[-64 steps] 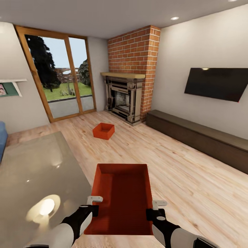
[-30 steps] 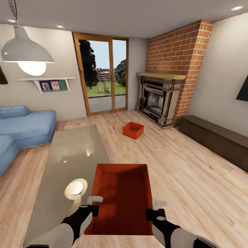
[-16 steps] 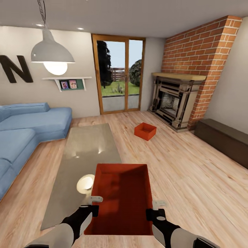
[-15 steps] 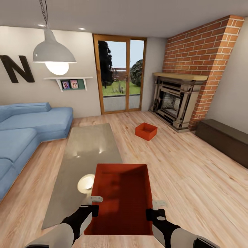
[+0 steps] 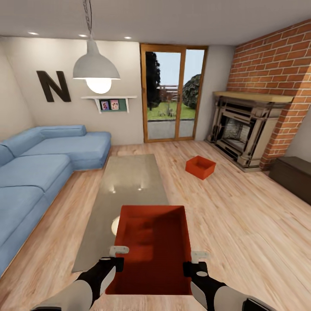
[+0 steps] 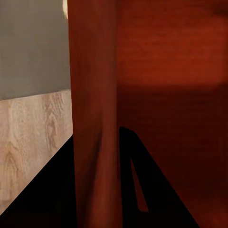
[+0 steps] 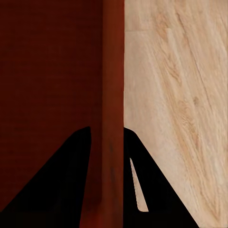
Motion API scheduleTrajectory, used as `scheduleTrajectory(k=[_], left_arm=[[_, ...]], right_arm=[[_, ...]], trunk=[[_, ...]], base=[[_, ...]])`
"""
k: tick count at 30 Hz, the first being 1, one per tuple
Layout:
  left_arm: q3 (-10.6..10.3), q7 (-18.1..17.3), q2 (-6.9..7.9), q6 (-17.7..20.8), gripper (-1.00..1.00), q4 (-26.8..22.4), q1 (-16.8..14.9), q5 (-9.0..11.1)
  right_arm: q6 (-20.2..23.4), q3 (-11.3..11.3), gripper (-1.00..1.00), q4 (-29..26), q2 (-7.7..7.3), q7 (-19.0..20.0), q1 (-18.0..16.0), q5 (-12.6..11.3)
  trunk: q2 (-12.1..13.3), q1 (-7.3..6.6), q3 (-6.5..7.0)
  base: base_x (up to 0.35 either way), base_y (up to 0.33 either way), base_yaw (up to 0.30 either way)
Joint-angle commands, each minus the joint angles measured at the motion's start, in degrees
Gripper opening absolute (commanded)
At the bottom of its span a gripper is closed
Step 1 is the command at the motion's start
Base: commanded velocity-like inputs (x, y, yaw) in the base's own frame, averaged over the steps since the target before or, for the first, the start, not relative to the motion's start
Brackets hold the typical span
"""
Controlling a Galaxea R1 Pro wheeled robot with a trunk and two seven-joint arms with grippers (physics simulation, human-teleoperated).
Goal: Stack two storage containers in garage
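Head view, living room. The robot carries one storage bin (image 5: 151, 248) in front of its trunk, the left gripper (image 5: 117, 255) clamped on the bin's left wall and the right gripper (image 5: 196, 260) clamped on its right wall; each wrist view shows a wall (image 6: 95, 114) running between that gripper's two dark fingers. The second bin (image 5: 200, 167) sits on the wood floor (image 5: 242, 224) near the fireplace (image 5: 239, 129), well apart from the carried one. Compared with the earlier views, the whole scene has swung: the sofa (image 5: 39, 168) and glass table (image 5: 125, 194) now show more fully, so the base is turning while the grip stays unchanged. Judgement: the carry to the garage has barely begun; one bin remains to be fetched
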Motion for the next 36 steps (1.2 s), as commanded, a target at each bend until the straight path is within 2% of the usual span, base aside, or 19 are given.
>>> scheduleTrajectory(k=[1, 36], left_arm=[[-0.03, 0.52, 0.02, 0.48, -1.00, -0.01, -0.02, -1.19], [-0.03, 0.52, 0.02, 0.48, -1.00, -0.01, -0.02, -1.19]], right_arm=[[-0.39, -0.14, -1.00, 0.10, -0.23, -0.84, -0.05, -0.66], [-0.39, -0.13, -1.00, 0.10, -0.20, -0.84, -0.05, -0.66]], trunk=[[-0.09, 0.02, -0.10], [-0.09, 0.02, -0.10]], base=[[0.000, 0.000, 0.281], [0.000, 0.000, 0.281]])
